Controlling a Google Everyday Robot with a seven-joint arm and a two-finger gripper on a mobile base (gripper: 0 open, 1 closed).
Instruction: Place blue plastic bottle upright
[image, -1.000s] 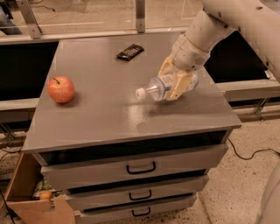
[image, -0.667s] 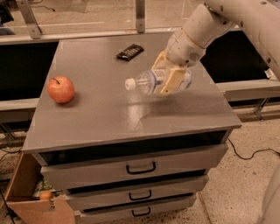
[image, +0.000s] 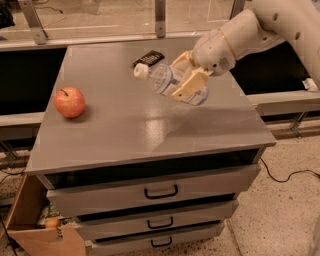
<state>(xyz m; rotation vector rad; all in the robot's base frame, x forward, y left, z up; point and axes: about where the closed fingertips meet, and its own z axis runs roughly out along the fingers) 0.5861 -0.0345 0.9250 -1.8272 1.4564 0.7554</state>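
Observation:
My gripper (image: 184, 79) is shut on the blue plastic bottle (image: 161, 79) and holds it in the air above the right half of the grey cabinet top (image: 150, 125). The bottle is clear with a white cap (image: 141, 70). It is tilted, cap up and to the left, base low and to the right behind my fingers (image: 192, 83). It does not touch the top.
A red apple (image: 69, 102) sits at the left of the top. A black wrapped snack bar lies at the back, just behind the bottle's cap. The cabinet has several drawers below (image: 160, 191). An open cardboard box (image: 35, 225) stands on the floor at lower left.
The gripper has lifted the bottle off the top and moved it up and to the left. The cap end has swung upward.

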